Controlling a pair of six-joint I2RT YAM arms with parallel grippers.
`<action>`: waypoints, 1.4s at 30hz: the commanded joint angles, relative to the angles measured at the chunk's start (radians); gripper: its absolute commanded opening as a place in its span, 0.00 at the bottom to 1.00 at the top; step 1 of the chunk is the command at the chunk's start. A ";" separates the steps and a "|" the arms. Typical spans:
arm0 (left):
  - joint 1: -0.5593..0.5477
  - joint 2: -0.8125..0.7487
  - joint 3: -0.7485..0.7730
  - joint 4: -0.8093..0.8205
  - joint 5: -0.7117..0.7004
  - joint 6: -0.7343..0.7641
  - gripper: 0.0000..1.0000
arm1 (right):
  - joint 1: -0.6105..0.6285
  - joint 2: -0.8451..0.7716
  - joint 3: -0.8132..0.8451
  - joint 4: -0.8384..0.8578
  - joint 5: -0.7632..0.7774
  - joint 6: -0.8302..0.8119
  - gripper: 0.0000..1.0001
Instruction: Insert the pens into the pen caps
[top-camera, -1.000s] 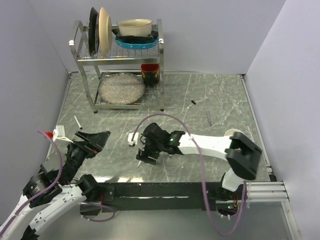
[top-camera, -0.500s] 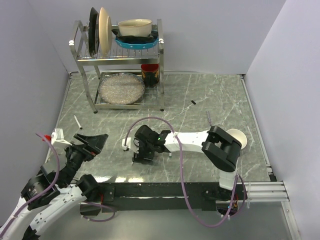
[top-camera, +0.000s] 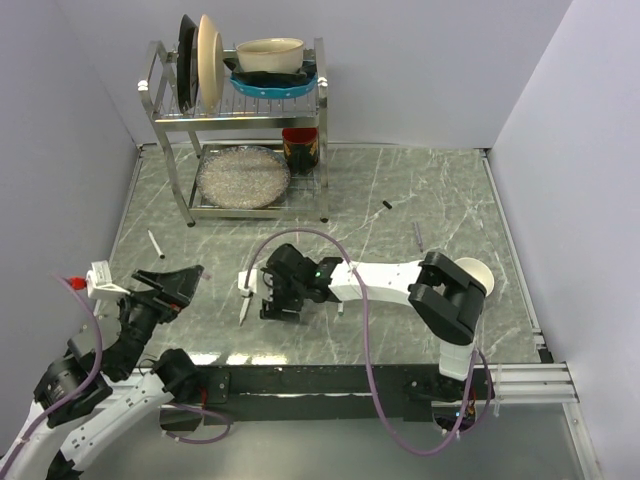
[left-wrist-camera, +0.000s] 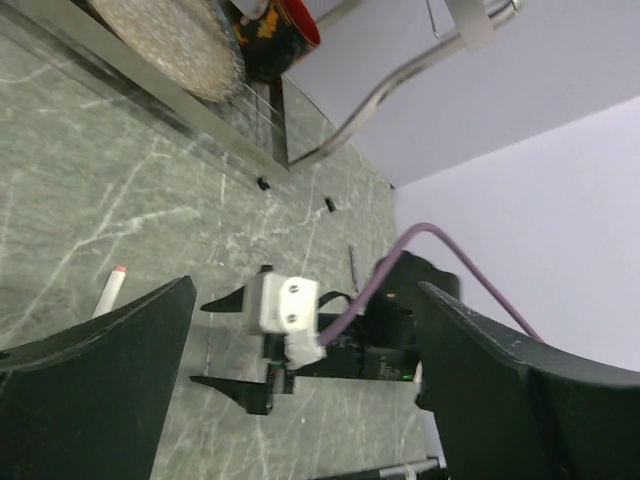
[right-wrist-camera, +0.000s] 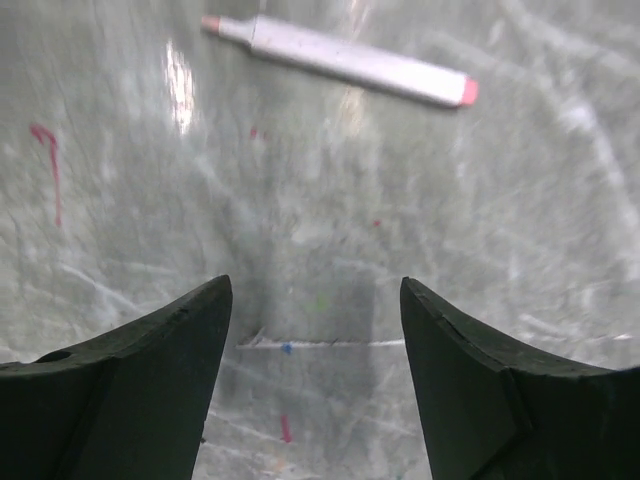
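A whitish pen with pink ends (top-camera: 243, 308) lies on the marble table just left of my right gripper (top-camera: 262, 303). In the right wrist view this pen (right-wrist-camera: 340, 62) lies crosswise ahead of the gripper (right-wrist-camera: 315, 300), which is open and empty above the table. A second whitish pen (top-camera: 156, 244) lies at the far left. A dark slim pen (top-camera: 417, 236) lies at the right, with a small black cap (top-camera: 386, 204) beyond it. My left gripper (top-camera: 165, 285) is open and empty, raised at the near left; in its view (left-wrist-camera: 305, 290) the pink-tipped pen (left-wrist-camera: 110, 292) shows.
A metal dish rack (top-camera: 240, 110) with plates, bowls and a red and black cup (top-camera: 300, 148) stands at the back left. A white cup (top-camera: 472, 272) sits by the right arm's elbow. A purple cable (top-camera: 310, 235) loops over the right arm.
My right gripper has moved left across the table, and the pink-ended pen now shows just left of it. My left arm has drawn back and down a little.
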 joint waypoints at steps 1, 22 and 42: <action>-0.001 0.069 -0.008 -0.034 -0.081 -0.055 0.91 | -0.041 -0.054 0.055 0.051 -0.069 0.116 0.74; 0.352 0.715 -0.212 0.221 0.276 -0.170 0.69 | -0.084 -0.960 -0.504 0.390 0.263 0.713 0.72; 0.406 0.996 -0.195 0.314 0.192 -0.348 0.16 | -0.083 -1.029 -0.504 0.349 0.267 0.708 0.70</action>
